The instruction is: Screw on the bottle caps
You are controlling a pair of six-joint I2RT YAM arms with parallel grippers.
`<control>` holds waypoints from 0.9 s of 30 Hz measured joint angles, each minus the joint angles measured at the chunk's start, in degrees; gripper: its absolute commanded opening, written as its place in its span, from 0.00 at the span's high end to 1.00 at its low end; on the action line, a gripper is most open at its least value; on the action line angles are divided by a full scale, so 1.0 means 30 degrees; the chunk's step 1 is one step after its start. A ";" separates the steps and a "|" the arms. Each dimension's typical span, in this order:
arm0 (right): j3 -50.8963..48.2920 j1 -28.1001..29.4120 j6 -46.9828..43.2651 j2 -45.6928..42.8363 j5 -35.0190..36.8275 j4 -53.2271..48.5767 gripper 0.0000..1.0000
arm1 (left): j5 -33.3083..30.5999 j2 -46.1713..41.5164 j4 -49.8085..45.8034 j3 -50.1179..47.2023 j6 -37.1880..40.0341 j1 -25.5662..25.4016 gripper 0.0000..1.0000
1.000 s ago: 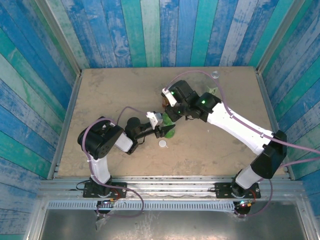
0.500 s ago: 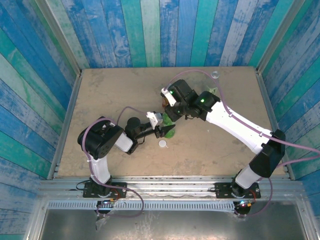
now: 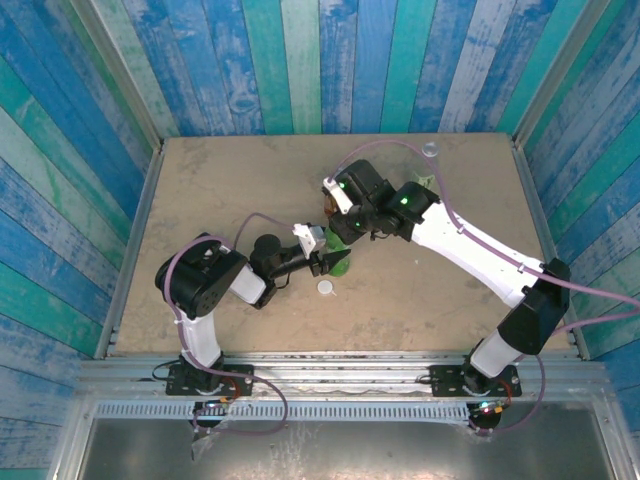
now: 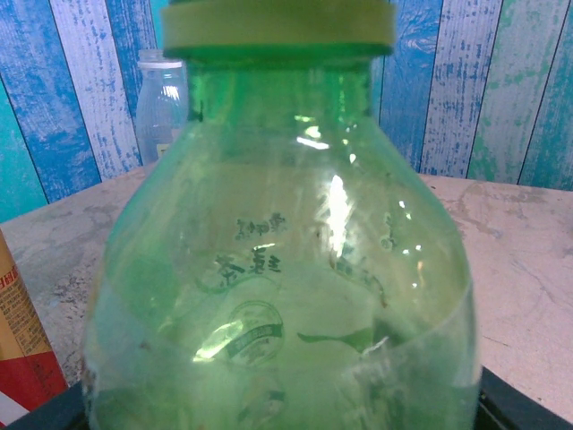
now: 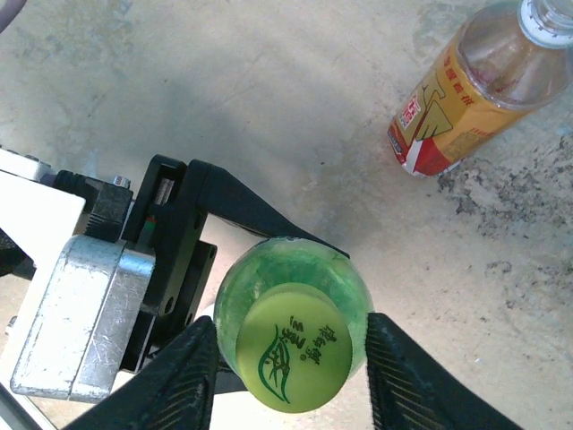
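The green bottle stands upright at mid-table, and my left gripper is shut on its body. In the right wrist view the left gripper's black fingers wrap round the green bottle. The yellow-green cap sits on its neck. My right gripper hangs over it, open, one finger on each side of the cap with a gap to it. The amber bottle with a red label stands uncapped just beyond. A white cap lies on the table near the green bottle. The clear bottle stands at the far right.
The tan table is walled in by blue and green planks on three sides. In the left wrist view the clear bottle shows behind the green one, and the amber bottle's red label at the lower left.
The right gripper has opened slightly above the green bottle. The left arm and the bottles have not moved.
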 measured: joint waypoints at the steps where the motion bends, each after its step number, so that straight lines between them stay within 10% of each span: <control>1: -0.0036 0.0000 -0.0007 -0.0058 0.0007 0.0058 0.42 | 0.0000 0.0000 0.0000 0.0000 0.0000 0.0000 0.36; 5: -0.0321 0.0000 0.0058 -0.0619 0.0015 0.0401 0.37 | 0.0007 0.0000 0.0000 0.0000 -0.0007 0.0000 0.36; 14: -0.1290 -0.0022 0.0554 -0.2055 0.0510 0.1756 0.64 | 0.0073 0.0000 0.0000 0.0000 0.0000 0.0000 0.36; 27: -0.1450 -0.0124 0.0627 -0.1290 0.0342 0.1814 0.76 | 0.0058 0.0000 -0.0036 0.0000 0.0029 0.0000 0.35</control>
